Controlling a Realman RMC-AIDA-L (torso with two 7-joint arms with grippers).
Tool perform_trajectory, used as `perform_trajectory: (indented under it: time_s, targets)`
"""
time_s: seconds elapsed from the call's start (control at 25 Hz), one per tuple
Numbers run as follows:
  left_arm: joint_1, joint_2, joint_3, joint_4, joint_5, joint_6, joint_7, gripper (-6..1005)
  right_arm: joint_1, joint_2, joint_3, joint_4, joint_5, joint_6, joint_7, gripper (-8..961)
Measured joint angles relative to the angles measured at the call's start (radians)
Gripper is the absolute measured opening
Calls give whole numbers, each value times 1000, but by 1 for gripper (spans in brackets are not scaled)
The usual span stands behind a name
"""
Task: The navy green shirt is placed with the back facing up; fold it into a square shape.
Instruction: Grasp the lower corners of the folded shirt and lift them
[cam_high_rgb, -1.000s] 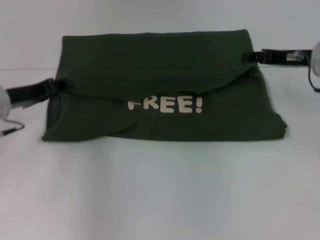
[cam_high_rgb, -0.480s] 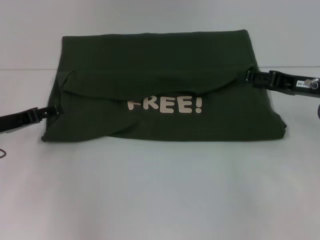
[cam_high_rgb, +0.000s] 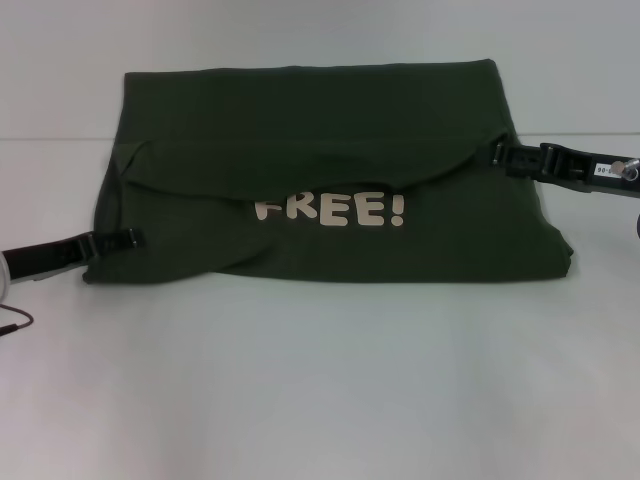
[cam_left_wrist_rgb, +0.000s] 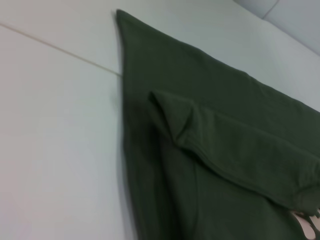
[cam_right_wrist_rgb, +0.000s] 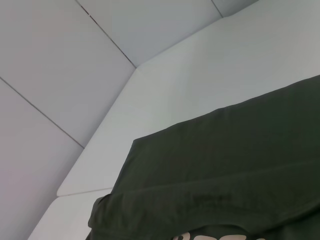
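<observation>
Fingers of the left gripper (cam_high_rgb: 128, 239) touch the navy green shirt (cam_high_rgb: 320, 170) at its near left edge; those of the right gripper (cam_high_rgb: 503, 155) meet its right edge. Whether either grips, I cannot tell. Shirt lies folded on the white surface (cam_high_rgb: 320, 380), "FREE!" showing.

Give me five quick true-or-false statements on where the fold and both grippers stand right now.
1. The navy green shirt lies spread out flat, unfolded. False: it is folded into a wide bundle.
2. The lettering faces up. True.
3. The left gripper is at the shirt's near left edge. True.
4. The right gripper hangs over the middle of the shirt. False: it is at the right edge, beside the end of the folded flap.
5. The shirt rests on a white table. True.
</observation>
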Motion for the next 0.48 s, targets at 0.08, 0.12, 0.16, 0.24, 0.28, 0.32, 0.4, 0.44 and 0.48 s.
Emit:
perform_trajectory:
  time_s: [0.08, 0.12, 0.16, 0.24, 0.28, 0.32, 0.4, 0.44, 0.48]
  targets:
    - [0, -3, 6, -2, 1, 3, 0, 905, 0, 0, 0, 0, 0, 0, 0, 794]
    - [0, -5, 8, -2, 2, 6, 0, 903, 0, 0, 0, 0, 0, 0, 0, 795]
    - [0, -7, 10, -3, 3, 9, 0, 901, 0, 0, 1, 0, 0, -1, 0, 795]
    - [-1, -10, 10, -1, 4, 14, -1, 896, -1, 0, 3, 0, 1, -2, 0, 795]
    - [-1, -11, 10, 0, 4, 16, -2, 894, -1, 0, 3, 0, 1, -2, 0, 795]
    - [-1, -12, 10, 2, 4, 17, -2, 892, -2, 0, 3, 0, 1, -3, 0, 795]
    - [-1, -13, 10, 7, 4, 15, -1, 829, -4, 0, 4, 0, 1, -5, 0, 795]
    - [-1, -14, 8, 8, 2, 14, -2, 797, -4, 0, 7, -1, 1, -7, 0, 795]
    - [0, -14, 7, 9, 1, 13, -2, 766, -5, 0, 10, -1, 1, -10, 0, 795]
